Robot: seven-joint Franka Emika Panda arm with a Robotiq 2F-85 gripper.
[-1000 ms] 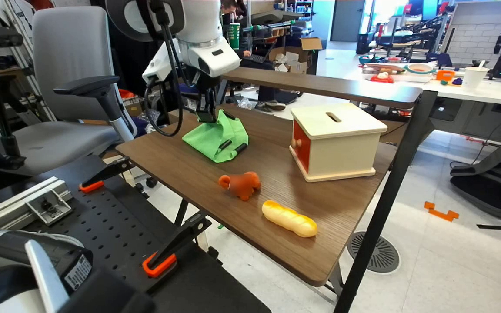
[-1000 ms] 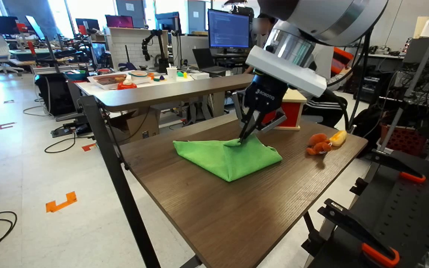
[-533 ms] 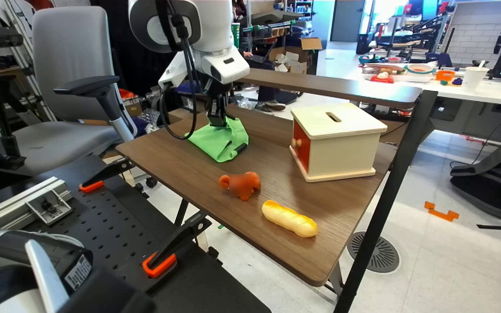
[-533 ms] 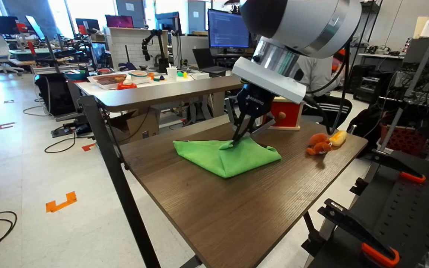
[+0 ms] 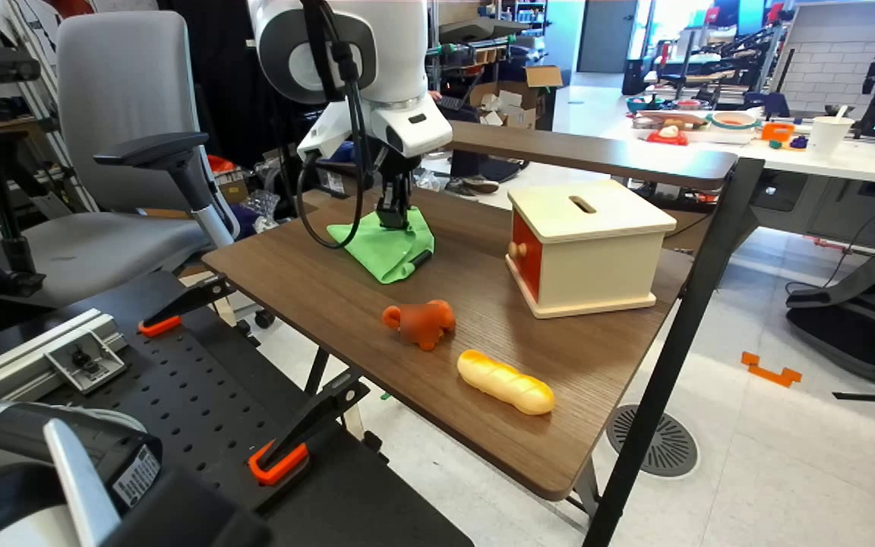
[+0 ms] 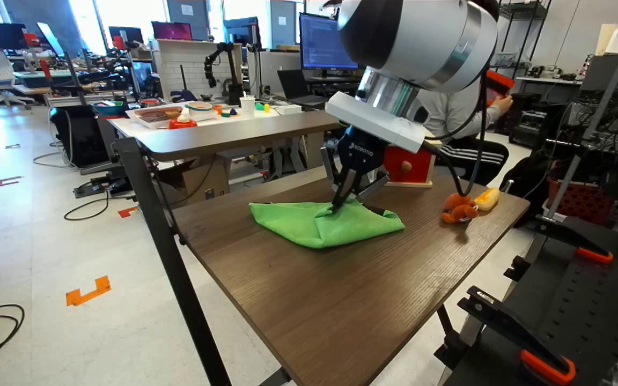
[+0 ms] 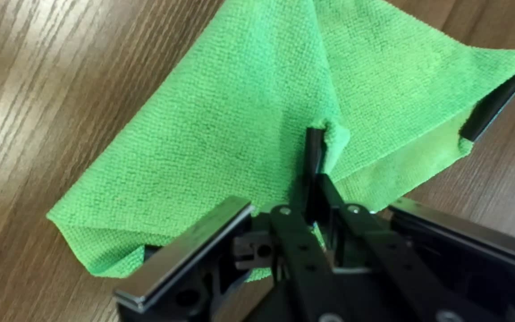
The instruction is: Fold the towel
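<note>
The green towel (image 5: 383, 254) lies partly folded on the brown table. It also shows in an exterior view (image 6: 360, 225) and in the wrist view (image 7: 221, 134). Its corners carry black tabs; one tab (image 7: 492, 107) shows at the right of the wrist view. My gripper (image 7: 313, 190) is shut on the black tab (image 7: 313, 147) of one towel corner. That corner is folded over the middle of the towel, just above the cloth. In both exterior views the gripper (image 5: 393, 220) is low over the towel with its fingertips (image 6: 336, 208) at the cloth.
An orange plush toy (image 5: 422, 323) and a yellow bread-shaped toy (image 5: 506, 382) lie on the table (image 5: 316, 296). A wooden box (image 5: 597, 258) with a red front stands farther along. A raised shelf (image 6: 234, 134) runs along one long side of the table.
My gripper, with the towel corner, has moved rightward in one exterior view and leftward in the other, and slightly lower. The folded towel edge has drawn back a little; the flap lies flatter.
</note>
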